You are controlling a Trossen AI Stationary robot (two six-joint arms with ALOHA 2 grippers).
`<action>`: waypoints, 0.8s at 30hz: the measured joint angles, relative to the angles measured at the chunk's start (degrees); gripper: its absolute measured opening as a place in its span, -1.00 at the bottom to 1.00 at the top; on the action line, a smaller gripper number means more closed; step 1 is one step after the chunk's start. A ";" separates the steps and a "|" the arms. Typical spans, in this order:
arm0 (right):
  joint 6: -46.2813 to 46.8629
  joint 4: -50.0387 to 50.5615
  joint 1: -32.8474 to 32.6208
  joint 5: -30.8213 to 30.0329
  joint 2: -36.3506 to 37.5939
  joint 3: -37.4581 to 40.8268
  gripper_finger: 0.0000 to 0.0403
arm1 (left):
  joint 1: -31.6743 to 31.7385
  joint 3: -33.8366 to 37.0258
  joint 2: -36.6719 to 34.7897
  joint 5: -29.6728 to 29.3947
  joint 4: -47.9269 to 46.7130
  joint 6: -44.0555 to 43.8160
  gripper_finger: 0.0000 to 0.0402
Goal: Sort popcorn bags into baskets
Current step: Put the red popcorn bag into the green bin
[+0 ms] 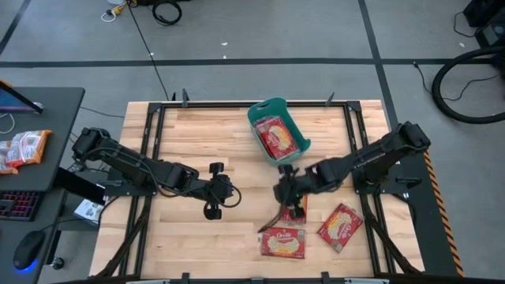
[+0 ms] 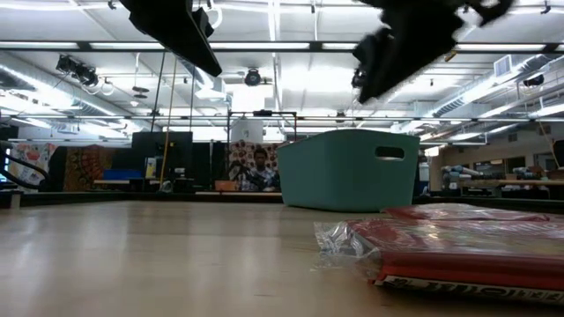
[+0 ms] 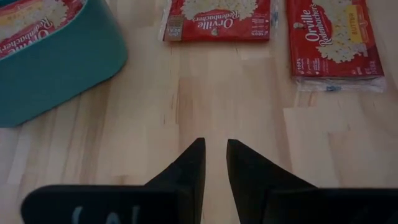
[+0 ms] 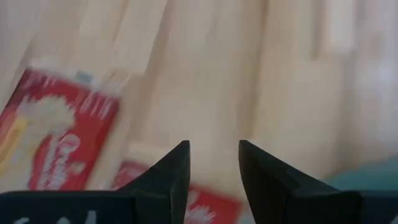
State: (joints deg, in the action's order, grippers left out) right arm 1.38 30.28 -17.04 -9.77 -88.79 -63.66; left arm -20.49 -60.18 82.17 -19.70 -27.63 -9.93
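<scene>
3 popcorn bags (image 1: 283, 242) reading "Orville Redenbacher's", one marked "BUTTER", lie flat on the table (image 1: 181, 237) near its front edge; another lies in the teal basket (image 1: 296, 118) at the back. The right gripper (image 1: 289, 192) hovers between basket and bags, jaws parted, empty. The left gripper (image 1: 215, 189) waits mid-table, jaws narrowly apart, holding nothing.
</scene>
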 joint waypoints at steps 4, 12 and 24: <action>8.81 -1.26 -2.44 0.80 0.00 6.17 -0.30 | 0.02 0.00 0.00 0.00 0.40 0.05 -0.65; 18.30 6.48 -6.60 -0.49 -0.02 13.26 -0.30 | 0.20 0.00 0.78 -0.02 3.31 0.12 -0.65; 13.77 15.17 -15.67 -11.49 -0.13 17.93 -0.31 | 0.85 0.02 11.32 -2.33 14.97 7.46 -0.65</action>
State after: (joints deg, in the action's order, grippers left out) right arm 15.16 45.46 -32.71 -21.26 -88.92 -45.73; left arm -19.64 -60.16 93.49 -22.03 -12.66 -2.47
